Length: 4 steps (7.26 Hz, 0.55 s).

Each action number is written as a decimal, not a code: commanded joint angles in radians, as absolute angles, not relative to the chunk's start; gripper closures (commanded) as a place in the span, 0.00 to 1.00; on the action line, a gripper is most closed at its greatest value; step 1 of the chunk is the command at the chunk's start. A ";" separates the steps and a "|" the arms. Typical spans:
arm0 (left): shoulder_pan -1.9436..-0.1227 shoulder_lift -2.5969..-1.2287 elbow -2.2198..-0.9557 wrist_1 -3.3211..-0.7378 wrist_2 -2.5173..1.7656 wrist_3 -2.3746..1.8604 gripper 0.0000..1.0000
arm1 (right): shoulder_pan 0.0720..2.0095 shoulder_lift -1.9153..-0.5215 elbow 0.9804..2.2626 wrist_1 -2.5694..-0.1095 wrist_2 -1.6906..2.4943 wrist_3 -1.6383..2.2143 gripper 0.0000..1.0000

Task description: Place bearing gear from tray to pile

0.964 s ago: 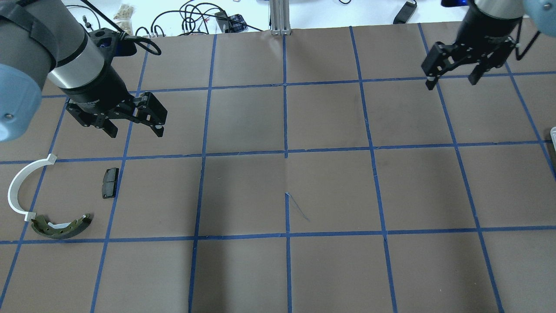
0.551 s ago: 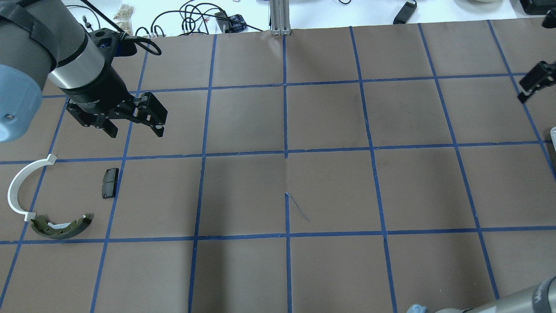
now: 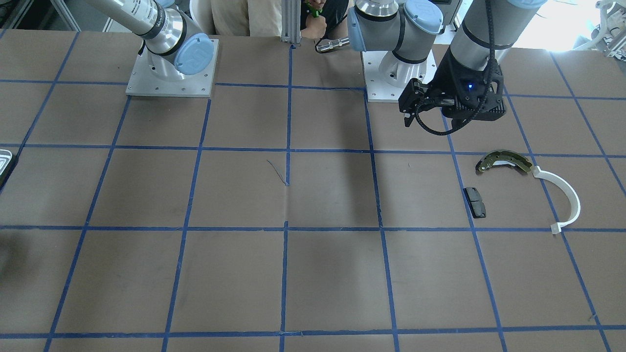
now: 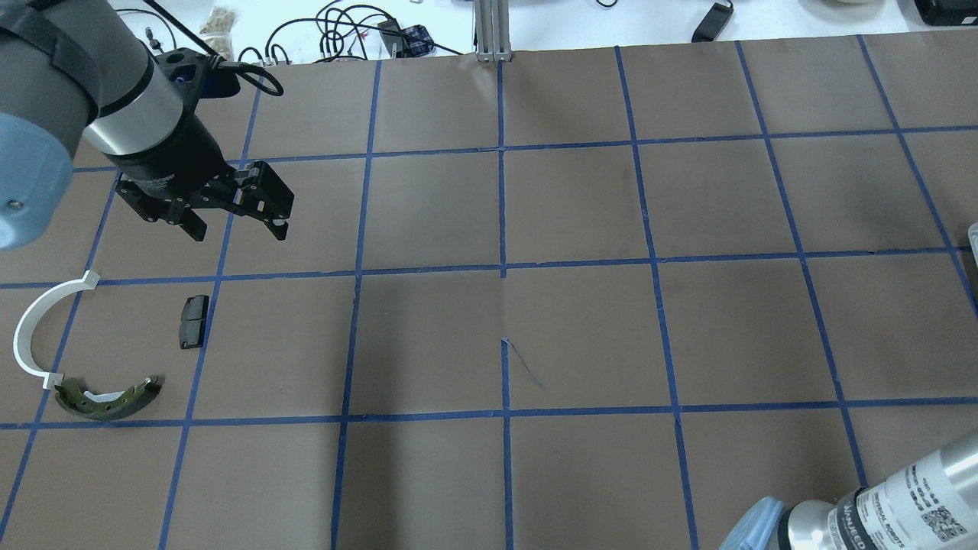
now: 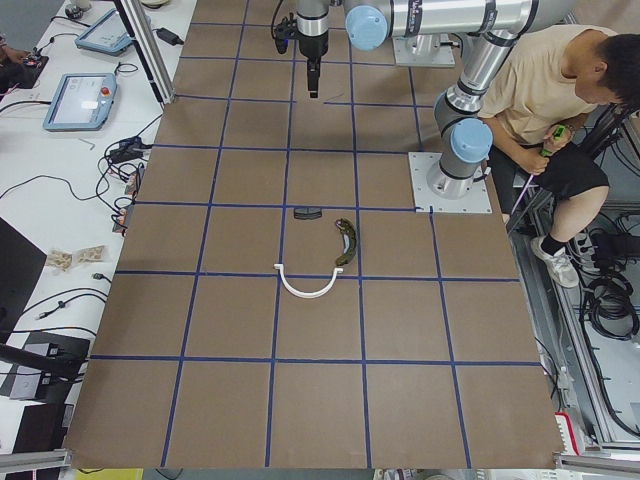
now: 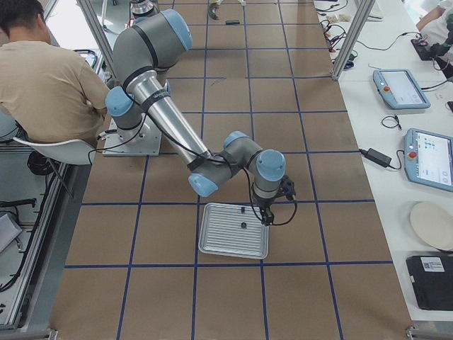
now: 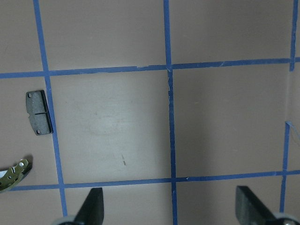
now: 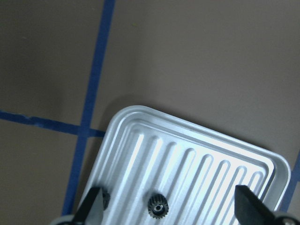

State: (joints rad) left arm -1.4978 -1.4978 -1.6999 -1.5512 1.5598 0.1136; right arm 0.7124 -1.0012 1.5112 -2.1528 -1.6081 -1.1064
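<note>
The pile, a white arc [image 4: 30, 328], a black pad [image 4: 193, 321] and a brake shoe [image 4: 107, 398], lies near the left hand [image 4: 238, 229], a little nearer the robot than its fingers. That hand hangs spread wide and empty above the counter [image 4: 581, 328]. Far across, the right hand [image 8: 169, 207], also spread and empty, hovers over the tray [image 8: 140, 113], the gear [image 8: 158, 206] lying between its fingers (another small dark part shows beside one finger). Closing off-centre or snagging a rib could flick so small a gear away. The tray's raised rim curves just ahead. A broad run of counter separates tray from pile, though the left hand hovers near the drop spot.
</note>
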 commanded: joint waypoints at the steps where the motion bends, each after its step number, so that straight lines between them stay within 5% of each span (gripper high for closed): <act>1: -1.497 -1.497 -1.700 -1.552 1.560 0.114 0.00 | 0.686 -0.950 1.525 -2.178 -1.614 -1.124 0.00; 4: -1.497 -1.497 -1.700 -1.551 1.562 0.115 0.00 | 0.681 -0.954 1.555 -2.169 -1.647 -1.159 0.11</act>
